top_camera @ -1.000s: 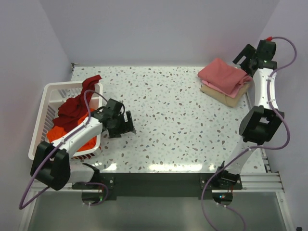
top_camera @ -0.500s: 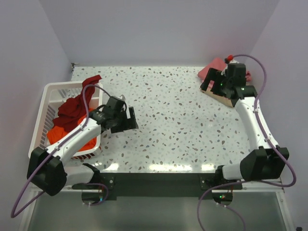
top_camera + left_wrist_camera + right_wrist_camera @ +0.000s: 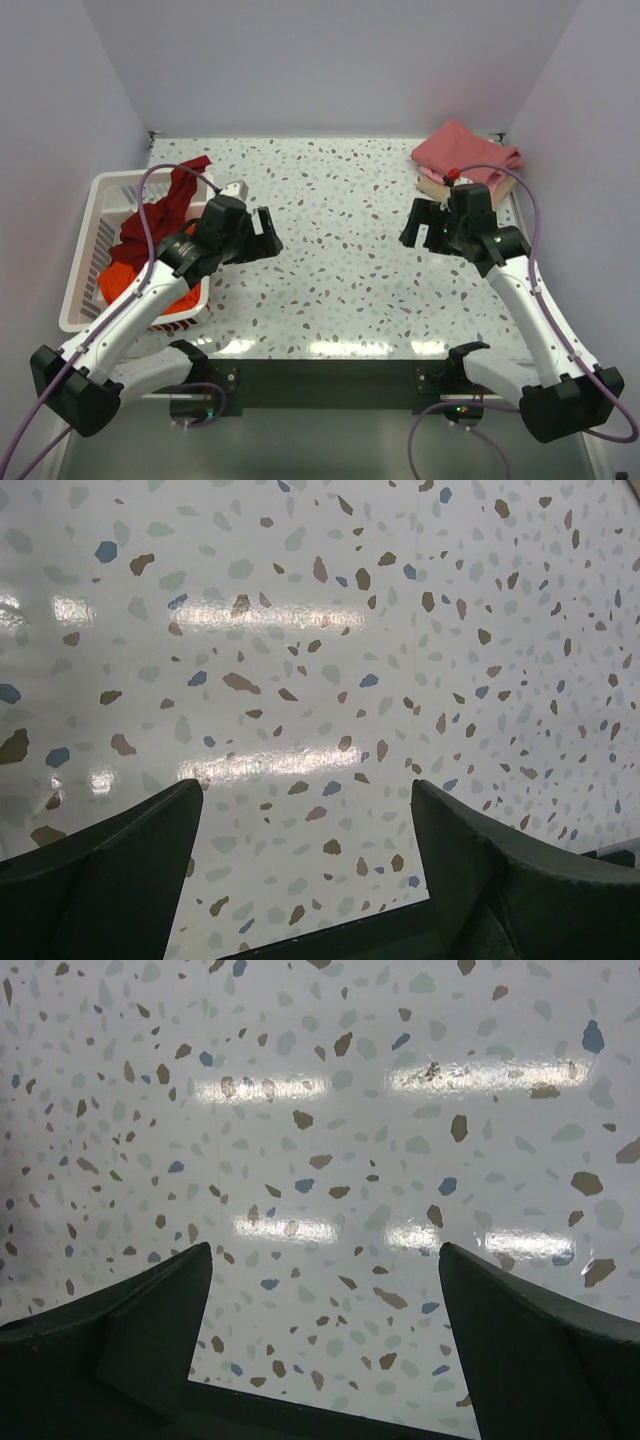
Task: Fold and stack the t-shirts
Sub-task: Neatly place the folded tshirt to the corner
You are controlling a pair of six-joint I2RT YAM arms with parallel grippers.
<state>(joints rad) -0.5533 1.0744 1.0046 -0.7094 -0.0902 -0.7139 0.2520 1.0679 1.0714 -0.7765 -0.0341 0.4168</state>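
Note:
A folded rose-red t-shirt (image 3: 462, 148) lies on top of a stack at the back right of the table, with a pale tan folded layer (image 3: 505, 190) under it. A dark maroon t-shirt (image 3: 160, 212) and an orange t-shirt (image 3: 125, 282) lie crumpled in the white basket (image 3: 92, 208) at the left. My left gripper (image 3: 268, 232) is open and empty over bare table just right of the basket; its wrist view (image 3: 305, 810) shows only speckled tabletop. My right gripper (image 3: 418, 226) is open and empty over bare table, in front of the stack; its wrist view (image 3: 325, 1270) shows the same.
The speckled table (image 3: 340, 250) spans the space between the two grippers. Purple-grey walls close in the left, back and right. The basket stands against the left wall.
My right arm swung from over the folded stack forward and left to the table in front of it. My left gripper lifted and moved slightly back, still beside the basket.

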